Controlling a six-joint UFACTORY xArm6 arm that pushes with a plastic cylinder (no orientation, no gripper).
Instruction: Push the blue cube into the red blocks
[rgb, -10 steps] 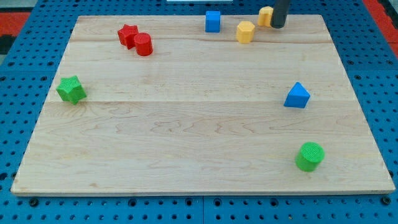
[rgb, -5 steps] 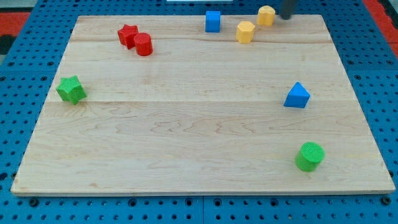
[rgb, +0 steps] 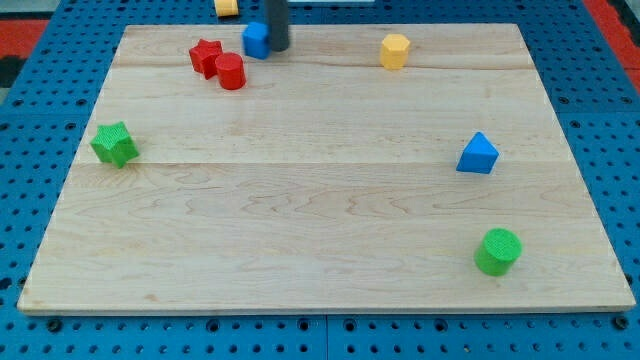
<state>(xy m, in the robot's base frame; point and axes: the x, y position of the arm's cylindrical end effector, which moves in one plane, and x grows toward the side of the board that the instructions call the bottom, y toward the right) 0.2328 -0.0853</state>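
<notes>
1. The wooden worktop (rgb: 330, 230) fills most of the view, sitting on a blue pegboard (rgb: 40, 120).
2. The dark rod comes down from the view's top; my tip (rgb: 277, 48) sits at the worktop's far edge, toward 11 o'clock from the board's centre. There is no gripper on this arm, so nothing is clenched or released; the rod only presses.
3. The blue cube (rgb: 256, 40) lies right against my tip, at the tip's 9 o'clock side, touching it.
4. The red cylinder (rgb: 231, 72) lies near the blue cube, at about 7 o'clock from it, with a small gap between them.
5. The red star-shaped block (rgb: 206, 56) touches the red cylinder at its 10 o'clock and sits at roughly 8 o'clock from the blue cube.
6. The green cylinder (rgb: 498, 251) is at 4 o'clock on the board; the blue triangular block (rgb: 478, 154) at 3 o'clock.
7. The green star-shaped block (rgb: 115, 144) is at 9 o'clock.
8. One yellow block (rgb: 395, 50) lies at 1 o'clock; another yellow block (rgb: 227, 7) sits off the board's far edge, cut off by the view's top.
</notes>
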